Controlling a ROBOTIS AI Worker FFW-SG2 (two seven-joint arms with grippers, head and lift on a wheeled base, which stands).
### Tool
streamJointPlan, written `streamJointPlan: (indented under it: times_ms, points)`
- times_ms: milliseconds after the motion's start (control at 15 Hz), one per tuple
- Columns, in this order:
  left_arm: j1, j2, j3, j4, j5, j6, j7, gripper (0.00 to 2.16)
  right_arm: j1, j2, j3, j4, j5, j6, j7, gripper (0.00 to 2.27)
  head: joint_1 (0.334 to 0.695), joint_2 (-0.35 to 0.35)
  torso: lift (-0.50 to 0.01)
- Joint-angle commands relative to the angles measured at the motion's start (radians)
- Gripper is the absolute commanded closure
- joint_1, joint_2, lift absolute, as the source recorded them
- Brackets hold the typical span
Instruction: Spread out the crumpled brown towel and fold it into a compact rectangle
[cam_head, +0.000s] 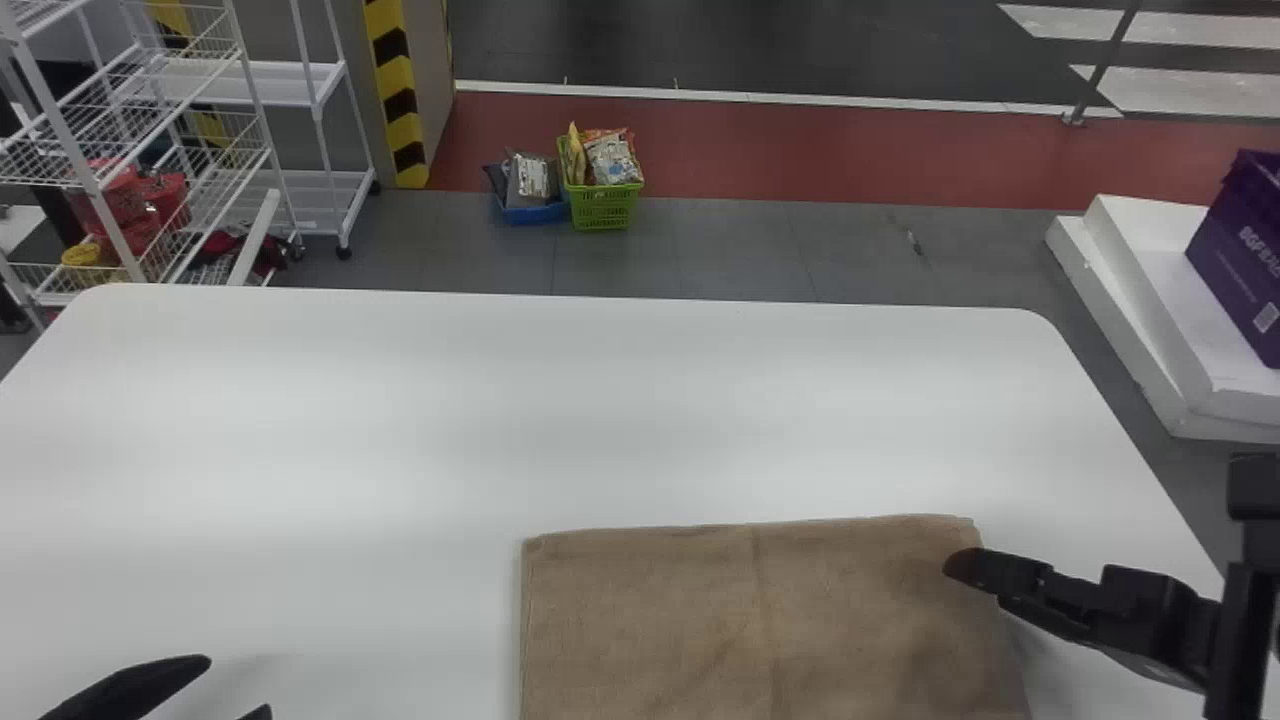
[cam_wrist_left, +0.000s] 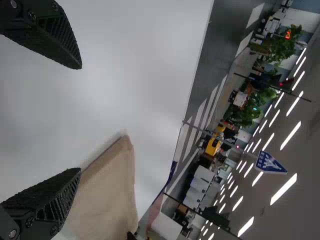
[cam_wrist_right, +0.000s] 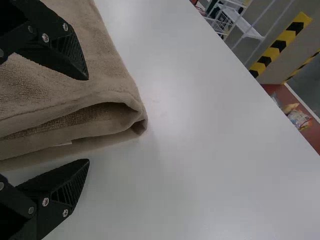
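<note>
Left gripper (cam_head: 238, 684) is held open over white table (cam_head: 400, 430); right gripper (cam_head: 972, 570), fingers parted, is positioned at folded brown towel's (cam_head: 680, 620) corner.

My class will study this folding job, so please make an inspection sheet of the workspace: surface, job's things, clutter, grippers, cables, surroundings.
Surface: white table with rounded far corners.
Job's things: brown towel, folded in layers, lying on the table.
Clutter: green basket, filled, on the floor beyond the table.
Grippers: left gripper, jaws open, left of the towel; right gripper, jaws open, at the towel's right side, contact unclear.
Cables: nothing seen.
Surroundings: white shelving far left; purple box on the right.
</note>
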Motion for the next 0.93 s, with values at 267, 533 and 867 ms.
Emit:
streamJointPlan:
  times_ms: [267,533,867]
  points:
    - [0.000,-0.003,0.004,0.003,0.001,0.000,-0.002,0.08,-0.004,0.000,0.033,0.022,0.034,0.002,0.015,0.50,0.695,-0.050,-0.127]
    - [0.001,-0.003,0.004,0.004,0.001,0.000,-0.003,0.08,-0.004,0.000,0.040,0.031,0.053,0.002,0.037,0.57,0.695,-0.045,-0.127]
    - [0.001,-0.003,0.004,0.004,0.001,0.000,-0.005,0.08,0.010,0.017,-0.010,0.033,-0.019,0.002,0.064,1.15,0.695,-0.038,-0.127]
